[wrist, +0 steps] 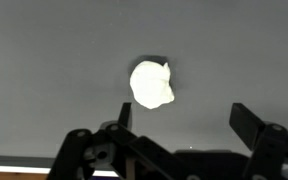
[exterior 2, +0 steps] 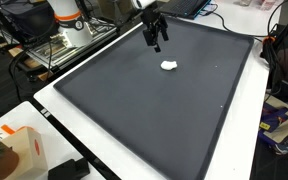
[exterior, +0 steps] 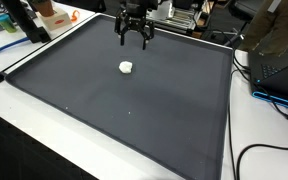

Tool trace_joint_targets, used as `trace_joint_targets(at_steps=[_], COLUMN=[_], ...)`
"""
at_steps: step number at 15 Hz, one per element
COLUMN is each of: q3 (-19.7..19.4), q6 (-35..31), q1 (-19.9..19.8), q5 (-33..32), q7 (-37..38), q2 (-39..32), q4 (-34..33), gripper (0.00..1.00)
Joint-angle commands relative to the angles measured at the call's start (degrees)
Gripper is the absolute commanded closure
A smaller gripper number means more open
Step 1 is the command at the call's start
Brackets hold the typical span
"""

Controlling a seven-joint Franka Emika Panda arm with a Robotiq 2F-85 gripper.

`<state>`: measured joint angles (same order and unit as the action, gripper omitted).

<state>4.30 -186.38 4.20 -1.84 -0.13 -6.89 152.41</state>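
We take this for a robotics lab or research workroom. We see a white table covered by a large dark mat, with black cables trailing across its edge and a dark electronics unit beside a cardboard carton. In an exterior view, a wire rack stands behind the table (its contents too small to tell), near a white and orange piece of equipment.

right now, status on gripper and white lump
Gripper open, above the mat. White lump lies free, untouched. Nothing between them.
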Motion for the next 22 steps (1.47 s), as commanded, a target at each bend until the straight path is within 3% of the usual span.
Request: trace_joint_targets(at_steps=[1,2,4,5,7,13,16,22], q3=[0.67,0.93,2.61,5.23,5.61,2.05,0.87,0.22], q6=[0.02,0.0,-8.24,-13.93,-22.94,-47.47,-51.13,-48.46], q1=[-0.44,-0.57,-2.45,-5.02,-7.14,-12.03,-11.27,-9.39], q5=[0.12,0.14,-0.69,-2.1,-6.11,-19.05,-20.44,-16.0], q7=[-0.06,-0.03,-0.21,1.42,2.88,4.99,3.13,2.44], q2=[-0.62,-1.0,-3.53,-5.37,-8.31,-18.18,-21.68,-19.61], q4=[-0.31,-0.56,-0.37,0.19,0.94,2.72,1.97,1.94], gripper=[0.0,0.0,0.0,0.0,0.0,0.0,0.0,0.0])
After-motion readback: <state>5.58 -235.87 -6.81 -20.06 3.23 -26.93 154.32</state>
